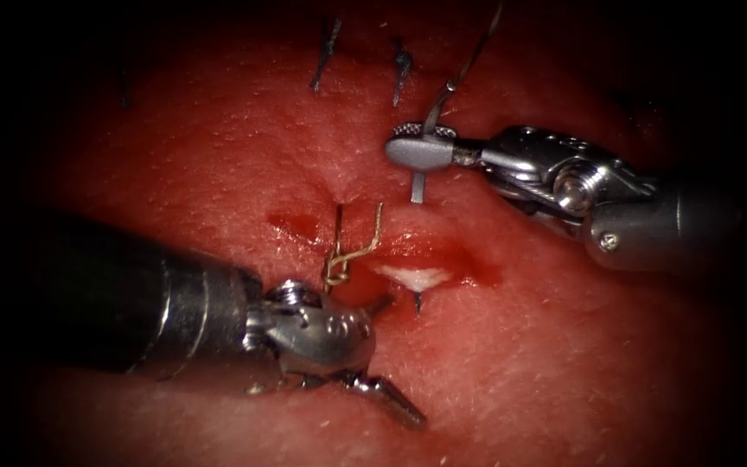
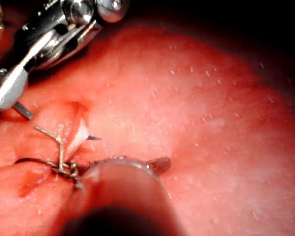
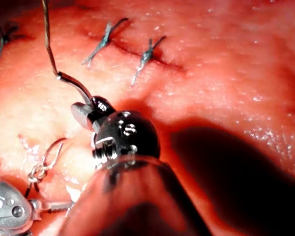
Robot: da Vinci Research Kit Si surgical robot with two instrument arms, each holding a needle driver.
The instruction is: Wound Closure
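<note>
Two wristed steel tools work over the red pork-belly tissue (image 1: 218, 156): the right arm's tool (image 1: 421, 153) has its jaws pressed together on the curved steel needle (image 1: 437, 108) near its blunt tail end, the needle driven through the tissue, its long axis running from 6 toward 1 o'clock. The left arm's tool (image 1: 382, 350) has jaws spread wide and holds nothing. At its 12 o'clock, knotted pale thread (image 1: 339, 259) sits over the open cut (image 1: 417, 268), two ends pointing up.
</note>
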